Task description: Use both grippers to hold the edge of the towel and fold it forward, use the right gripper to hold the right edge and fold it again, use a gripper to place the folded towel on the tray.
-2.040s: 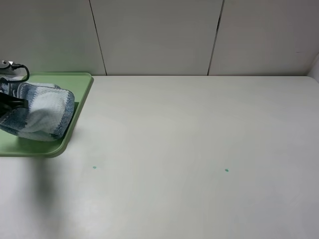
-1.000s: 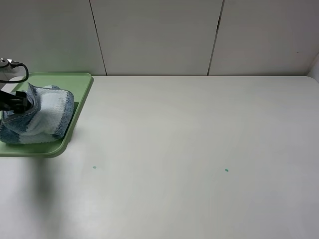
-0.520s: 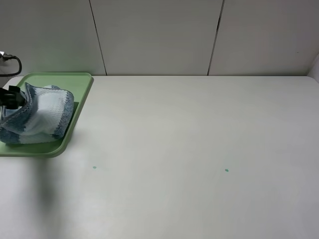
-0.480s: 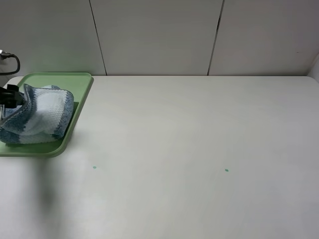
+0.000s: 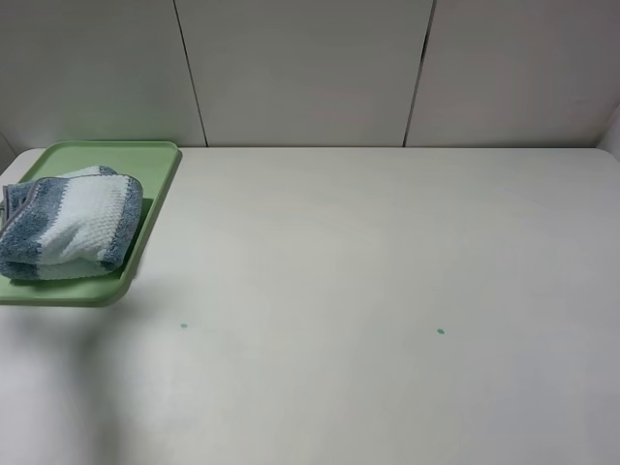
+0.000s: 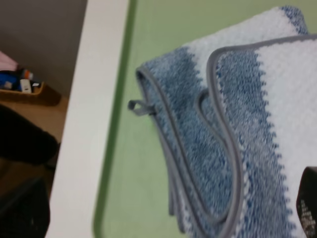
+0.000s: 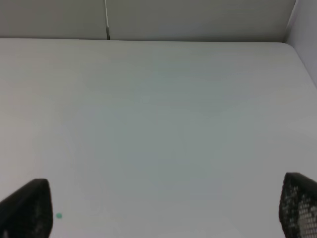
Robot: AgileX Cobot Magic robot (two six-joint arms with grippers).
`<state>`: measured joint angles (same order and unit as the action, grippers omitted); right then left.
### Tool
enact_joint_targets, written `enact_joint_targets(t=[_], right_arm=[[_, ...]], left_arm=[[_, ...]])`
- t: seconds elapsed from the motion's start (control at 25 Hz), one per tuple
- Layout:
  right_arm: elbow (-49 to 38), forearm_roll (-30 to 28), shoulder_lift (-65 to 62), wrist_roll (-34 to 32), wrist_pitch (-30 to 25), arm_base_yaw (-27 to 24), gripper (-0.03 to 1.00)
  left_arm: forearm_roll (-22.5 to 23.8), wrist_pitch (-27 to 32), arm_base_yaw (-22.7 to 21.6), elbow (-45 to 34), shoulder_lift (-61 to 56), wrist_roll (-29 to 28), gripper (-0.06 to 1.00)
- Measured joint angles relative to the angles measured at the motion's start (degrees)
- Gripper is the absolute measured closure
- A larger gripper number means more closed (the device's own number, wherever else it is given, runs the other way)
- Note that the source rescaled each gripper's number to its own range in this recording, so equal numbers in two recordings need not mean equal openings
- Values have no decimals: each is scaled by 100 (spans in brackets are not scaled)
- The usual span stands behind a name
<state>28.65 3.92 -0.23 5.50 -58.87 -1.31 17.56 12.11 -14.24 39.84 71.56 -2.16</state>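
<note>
The towel [image 5: 68, 223], folded into a thick bundle of white and blue-grey stripes, lies on the pale-green tray [image 5: 155, 160] at the table's far left. In the left wrist view the towel [image 6: 247, 124] fills the right side, with its grey hem and a small hanging loop [image 6: 134, 106] over the tray floor [image 6: 148, 39]. My left gripper [image 6: 163, 213] is moving away well above it, open and holding nothing. My right gripper [image 7: 161, 208] is open over bare table. Neither gripper shows in the exterior view.
The tray sits close to the table's left edge [image 6: 84, 124], with the floor and clutter beyond it. Two small green dots [image 5: 441, 331] [image 5: 183, 325] mark the white tabletop. A panelled wall closes the back.
The left gripper let go of the towel and pulled away to the left, out of the exterior view. The towel settled flat on the tray.
</note>
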Motion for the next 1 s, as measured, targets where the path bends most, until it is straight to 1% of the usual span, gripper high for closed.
enact_joint_targets(t=[0.24, 0.44, 0.6, 1.0], right_arm=[[0, 0, 0, 0, 0, 0, -3], [0, 0, 0, 0, 0, 0, -3], [0, 0, 0, 0, 0, 0, -3], [0, 0, 0, 0, 0, 0, -3]], left_arm=[[7, 793, 0, 0, -973, 0, -5], [-184, 1281, 69, 0, -1794, -4, -5], [-242, 1825, 379, 0, -2449, -4, -5], [-294, 3705, 1293, 0, -4232, -4, -5]])
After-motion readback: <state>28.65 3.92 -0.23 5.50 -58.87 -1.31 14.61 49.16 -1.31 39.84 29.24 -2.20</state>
